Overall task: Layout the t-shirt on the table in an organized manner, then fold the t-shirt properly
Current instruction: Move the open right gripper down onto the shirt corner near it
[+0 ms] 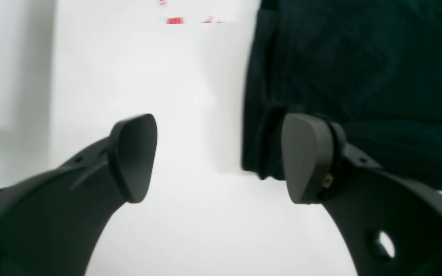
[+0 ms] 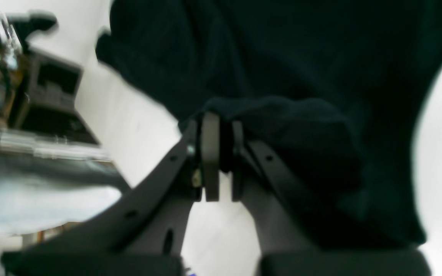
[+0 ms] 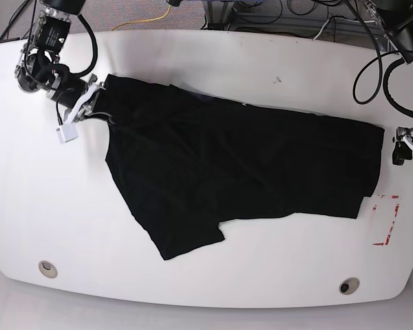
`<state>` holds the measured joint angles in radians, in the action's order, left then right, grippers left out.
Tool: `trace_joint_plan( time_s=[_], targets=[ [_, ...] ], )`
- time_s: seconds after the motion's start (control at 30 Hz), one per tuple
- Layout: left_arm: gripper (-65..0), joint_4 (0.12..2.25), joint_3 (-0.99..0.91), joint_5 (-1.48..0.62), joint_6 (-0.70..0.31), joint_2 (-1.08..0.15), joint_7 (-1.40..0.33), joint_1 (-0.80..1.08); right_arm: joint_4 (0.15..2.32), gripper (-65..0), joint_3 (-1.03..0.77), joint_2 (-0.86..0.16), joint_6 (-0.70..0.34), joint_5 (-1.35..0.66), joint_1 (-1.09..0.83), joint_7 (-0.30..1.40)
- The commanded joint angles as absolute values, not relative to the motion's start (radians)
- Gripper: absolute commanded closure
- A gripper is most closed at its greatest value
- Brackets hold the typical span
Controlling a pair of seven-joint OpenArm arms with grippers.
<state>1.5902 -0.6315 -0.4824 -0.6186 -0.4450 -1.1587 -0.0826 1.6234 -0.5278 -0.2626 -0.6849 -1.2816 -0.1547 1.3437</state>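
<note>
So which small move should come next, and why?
Probably the left tool should move sideways over the t-shirt edge and close. It is open beside that edge on the table, while the right tool already pinches the other end.

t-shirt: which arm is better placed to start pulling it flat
Right. The right gripper is already shut on the t-shirt edge; the left gripper hangs open beside it, gripping nothing.

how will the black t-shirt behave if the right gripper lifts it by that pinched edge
The t-shirt will probably drape limply: it bunches at the right gripper. It would likely slide easily across the glossy table.
</note>
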Motion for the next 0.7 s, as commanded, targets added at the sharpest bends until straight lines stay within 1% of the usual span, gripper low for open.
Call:
trace_joint_plan(
  time_s=[0.0, 0.27, 0.33, 0.4, 0.43, 0.5, 0.53, 0.57, 0.63, 0.67],
  targets=[
    [-47.8, 1.609, -0.634, -0.492, -0.618, -0.463, -1.139, -0.097, 1.587, -3.3, -0.530, -0.272, -0.688, -1.305, -0.102, 1.337],
    [-47.8, 1.609, -0.634, -0.490, -0.618, -0.456, -1.139, -0.097, 1.508, -3.8, -0.473, -0.277, -0.687, -1.299, -0.005, 1.337],
    [-47.8, 1.609, -0.634, -0.490, -0.618, -0.456, -1.141, -0.097, 1.492, -6.7, -0.473, -0.277, -0.687, -1.285, 0.015, 1.336],
    [-47.8, 1.609, -0.634, -0.490, -0.618, -0.456, -1.141, -0.097, 1.472, -16.0, -0.473, -0.272, -0.687, -1.245, 0.045, 1.336],
    [-47.8, 1.609, -0.634, -0.490, -0.618, -0.456, -1.141, -0.097, 1.466, -18.7, -0.473, -0.272, -0.687, -1.234, 0.053, 1.336],
    [-47.8, 1.609, -0.634, -0.490, -0.618, -0.456, -1.141, -0.097, 1.445, -30.6, -0.473, -0.271, -0.687, -1.187, 0.077, 1.336],
    [-47.8, 1.609, -0.634, -0.490, -0.618, -0.456, -1.141, -0.097, 1.438, -34.9, -0.473, -0.271, -0.687, -1.173, 0.085, 1.336],
    [-47.8, 1.609, -0.634, -0.490, -0.618, -0.456, -1.141, -0.097, 1.431, -41.4, -0.472, -0.271, -0.687, -1.152, 0.093, 1.336],
    [-47.8, 1.609, -0.634, -0.490, -0.618, -0.456, -1.141, -0.097, 1.429, -51.0, -0.475, -0.271, -0.687, -1.110, 0.101, 1.336],
    [-47.8, 1.607, -0.634, -0.490, -0.618, -0.456, -1.141, -0.097, 1.432, -54.4, -0.475, -0.272, -0.687, -1.096, 0.102, 1.336]
  ],
)
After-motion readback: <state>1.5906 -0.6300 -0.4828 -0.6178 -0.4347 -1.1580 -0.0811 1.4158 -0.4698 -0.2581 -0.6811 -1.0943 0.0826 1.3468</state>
